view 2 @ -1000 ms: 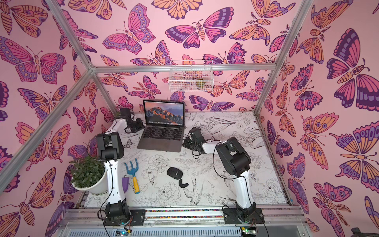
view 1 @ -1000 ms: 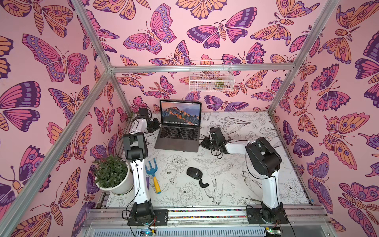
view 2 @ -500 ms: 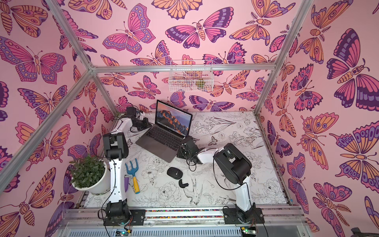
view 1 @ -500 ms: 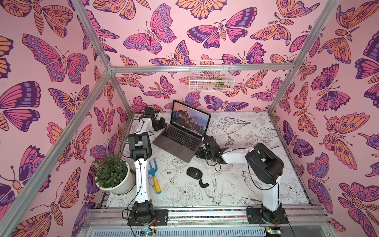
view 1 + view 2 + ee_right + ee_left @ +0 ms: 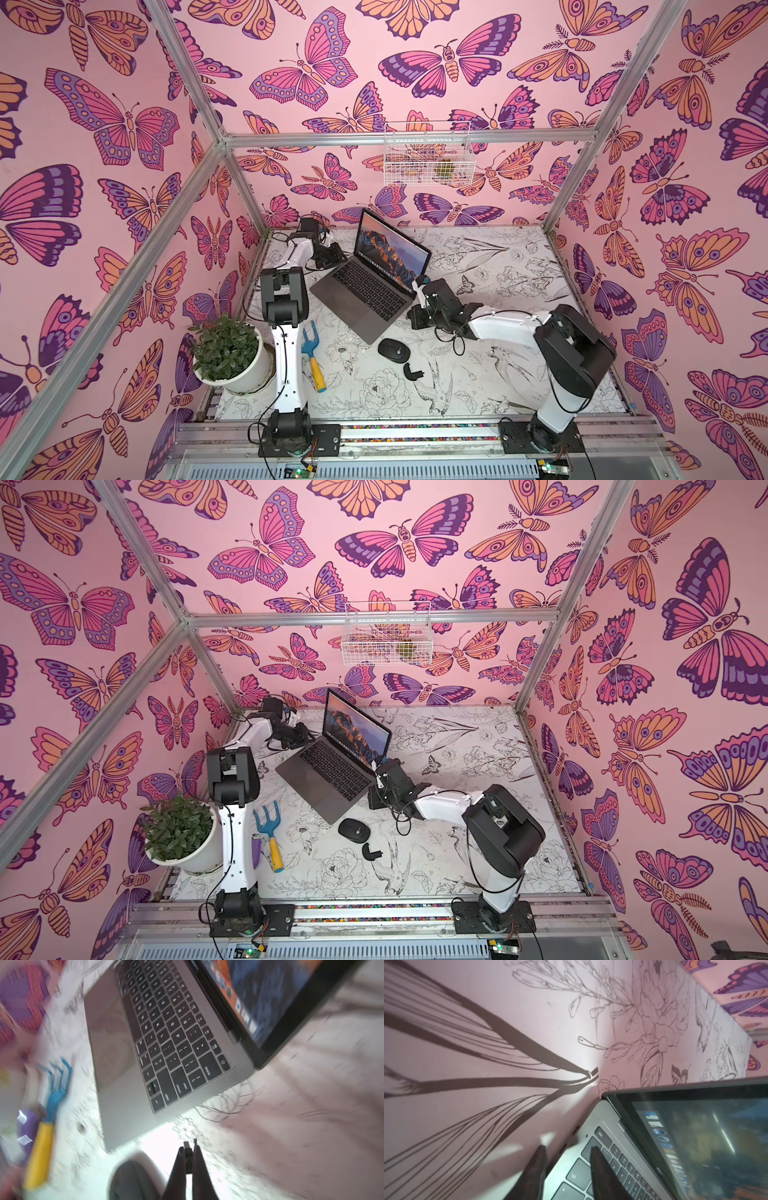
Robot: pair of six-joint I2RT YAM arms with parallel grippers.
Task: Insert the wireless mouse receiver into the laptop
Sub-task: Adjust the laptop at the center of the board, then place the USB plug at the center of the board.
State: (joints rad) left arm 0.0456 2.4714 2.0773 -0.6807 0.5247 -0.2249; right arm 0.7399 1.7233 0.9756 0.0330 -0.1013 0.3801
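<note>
The wireless mouse receiver is pinched in the right jaws, near the side edge of the laptop — better to square its tip to that edge, then push straight; the left jaws stand parted.

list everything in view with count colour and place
laptop: 1, dark grey, open, mid table
mouse: 1, black, in front of laptop
cover piece: 1, black, beside the mouse
receiver: 1, black, in the right gripper
garden fork: 1, blue, yellow handle, by left arm
potted plant: 1, green, white pot, by left arm
wire basket: 1, white, back wall
left gripper: 1, black, open at the laptop's edge
right gripper: 1, black, shut on the receiver
</note>
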